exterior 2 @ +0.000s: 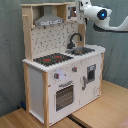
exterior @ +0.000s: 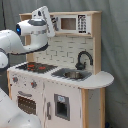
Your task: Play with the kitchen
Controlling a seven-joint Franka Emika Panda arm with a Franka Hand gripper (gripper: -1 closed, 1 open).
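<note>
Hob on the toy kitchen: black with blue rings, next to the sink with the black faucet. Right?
Not quite. The rings on the hob are red, not blue; the second exterior view shows them clearly, and the first exterior view agrees. The rest holds: the hob is black and sits next to the sink with the black faucet.

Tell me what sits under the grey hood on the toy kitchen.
Under the grey hood lies the black hob with red rings, set in the kitchen counter, with dotted back wall between. In the first exterior view the robot arm covers the hood and part of that wall.
</note>
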